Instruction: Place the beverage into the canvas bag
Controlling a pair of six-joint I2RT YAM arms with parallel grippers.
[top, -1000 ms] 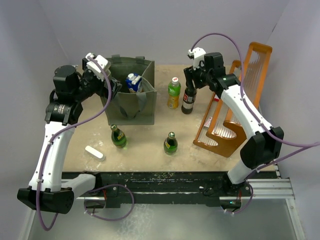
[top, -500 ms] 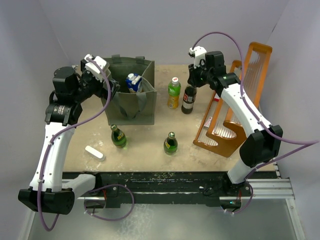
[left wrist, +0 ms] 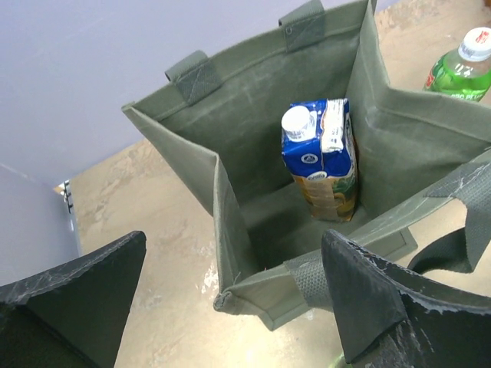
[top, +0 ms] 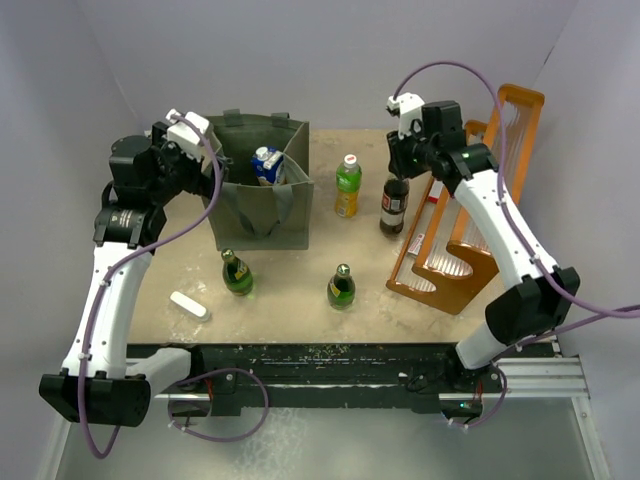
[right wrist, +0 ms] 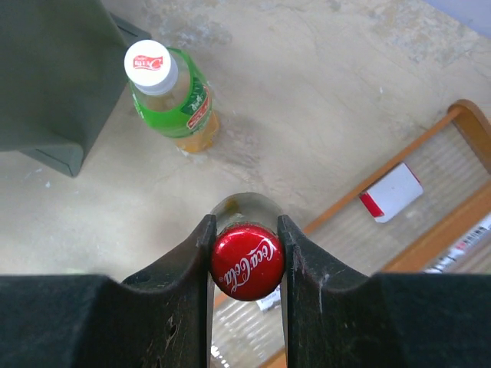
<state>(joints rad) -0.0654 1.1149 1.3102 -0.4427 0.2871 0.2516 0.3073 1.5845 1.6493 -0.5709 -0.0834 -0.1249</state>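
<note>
The olive-green canvas bag (top: 262,212) stands open at the back left and holds a blue juice carton (top: 266,163); both show in the left wrist view, bag (left wrist: 253,100) and carton (left wrist: 322,165). My left gripper (top: 208,165) is open, its jaws either side of the bag's near left corner (left wrist: 234,264), holding nothing. My right gripper (top: 399,178) is shut on the neck of a dark cola bottle (top: 394,208) with a red cap (right wrist: 247,261), upright beside the orange rack. I cannot tell whether the bottle touches the table.
A green tea bottle (top: 347,187) (right wrist: 173,96) stands between the bag and the cola bottle. Two green glass bottles (top: 237,272) (top: 341,287) stand nearer the front. A white bar (top: 188,305) lies front left. The orange wooden rack (top: 470,235) (right wrist: 460,123) stands at the right.
My right gripper has carried the cola bottle to the right, away from the tea bottle and closer to the rack. My left gripper has drawn back slightly to the left.
</note>
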